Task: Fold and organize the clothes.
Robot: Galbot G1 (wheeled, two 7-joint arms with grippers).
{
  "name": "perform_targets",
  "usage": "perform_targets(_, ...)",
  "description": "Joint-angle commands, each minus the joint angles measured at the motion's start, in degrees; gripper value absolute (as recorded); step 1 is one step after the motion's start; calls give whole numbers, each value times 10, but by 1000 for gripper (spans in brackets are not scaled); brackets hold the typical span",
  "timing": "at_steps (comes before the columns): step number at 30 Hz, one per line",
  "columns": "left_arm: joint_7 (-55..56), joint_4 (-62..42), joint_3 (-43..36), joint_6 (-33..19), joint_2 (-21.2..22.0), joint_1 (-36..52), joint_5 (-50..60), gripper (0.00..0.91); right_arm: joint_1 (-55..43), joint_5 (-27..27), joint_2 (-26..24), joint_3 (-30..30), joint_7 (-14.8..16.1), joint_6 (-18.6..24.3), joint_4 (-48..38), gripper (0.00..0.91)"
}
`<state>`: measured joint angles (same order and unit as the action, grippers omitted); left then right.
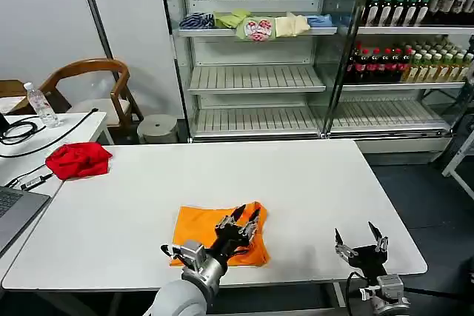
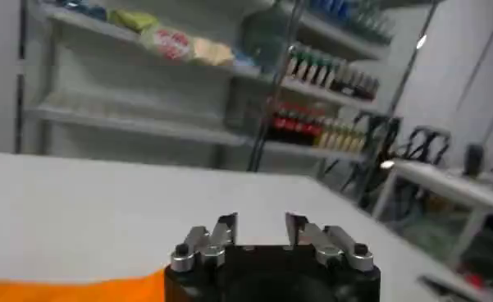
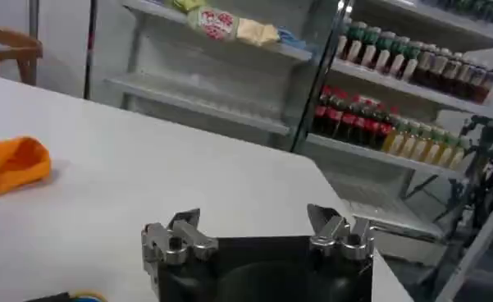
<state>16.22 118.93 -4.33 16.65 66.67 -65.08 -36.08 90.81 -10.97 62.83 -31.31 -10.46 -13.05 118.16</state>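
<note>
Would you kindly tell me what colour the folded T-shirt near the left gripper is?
Bright orange; the T-shirt shows best in the head view, under the left gripper.

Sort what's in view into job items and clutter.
Job: orange T-shirt, left hand over it, right hand over bare table.
Clutter: red cloth, water bottle, laptop, shelf garments.

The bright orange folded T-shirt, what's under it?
The bright orange folded T-shirt lies on the white table. The left gripper hovers over it, open. Anything beneath the cloth is hidden.
</note>
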Motion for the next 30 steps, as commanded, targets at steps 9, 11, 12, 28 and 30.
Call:
perform_targets(9,29,-23,223,25,-112,-79,29,907,-44,0,0,35,1,6,-11,907)
perform_targets(11,59,-41,243,51,-116,-100,-6,907,-49,0,0,38,1,7,-13,907)
perform_targets(12,67,-46,243,57,-114,-103,-17,907,-51,0,-1,39,1,7,-13,907)
perform_targets(28,135,-91,162,84,-71,-81,-11,907,-41,6,7,33,1,10,-13,907)
perform_targets(30,132,-86,162,79,-69,-87,-24,907,-42,8,8,35,0,10,-14,907)
